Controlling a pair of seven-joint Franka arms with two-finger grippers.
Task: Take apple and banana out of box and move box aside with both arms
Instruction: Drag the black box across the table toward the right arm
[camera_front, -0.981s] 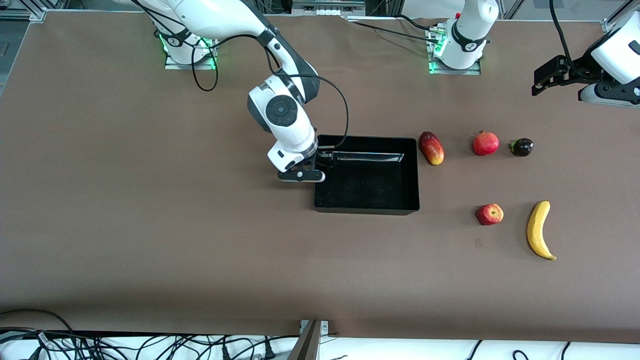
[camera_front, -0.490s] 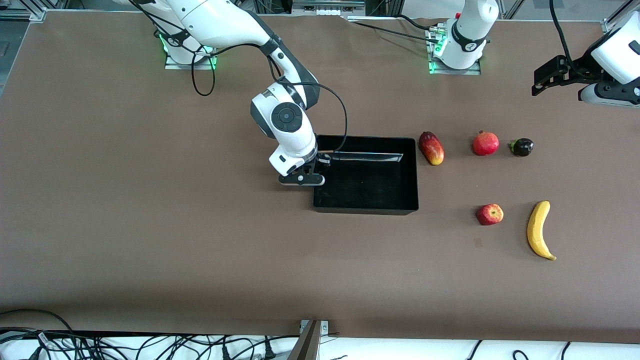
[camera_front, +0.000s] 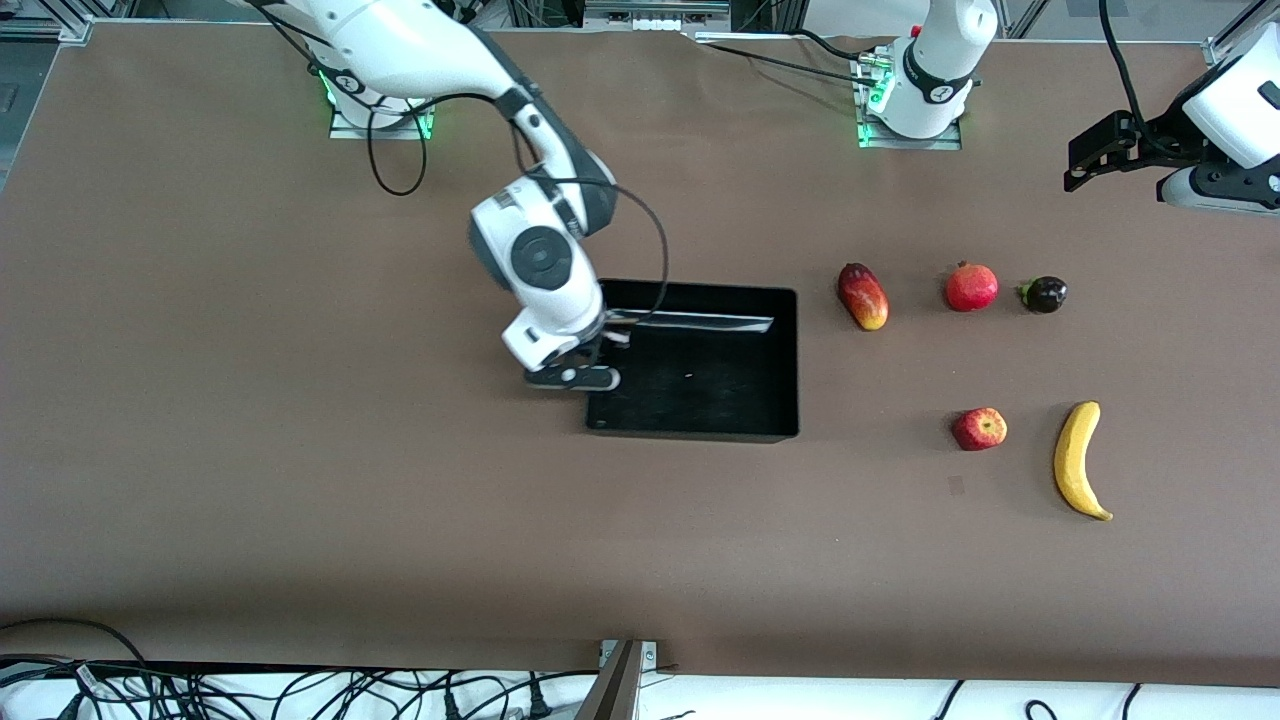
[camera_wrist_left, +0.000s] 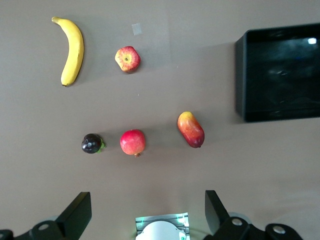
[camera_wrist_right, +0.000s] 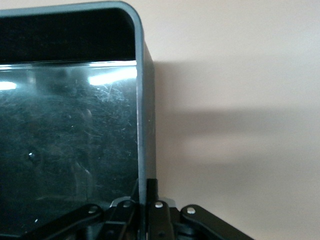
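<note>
Tray (camera_front: 700, 430) sits mid-tabletop (camera_front: 300, 480) with the right gripper (camera_front: 590, 362) pinching its wall at the right arm's end, jaws clamped tight on the rim. Apple (camera_front: 979, 428) and banana (camera_front: 1076, 459) lie side by side toward the left arm's end, nearer the front camera than the mango-like fruit (camera_front: 862, 296). Left gripper (camera_front: 1085, 160) waits up high, jaws wide, holding nothing; can't spot any readable writing anywhere.

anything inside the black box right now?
No fruit inside the box: only its bare glossy floor shows. The right tool, shut on the box's wall at the right arm's end, hides that corner.
</note>
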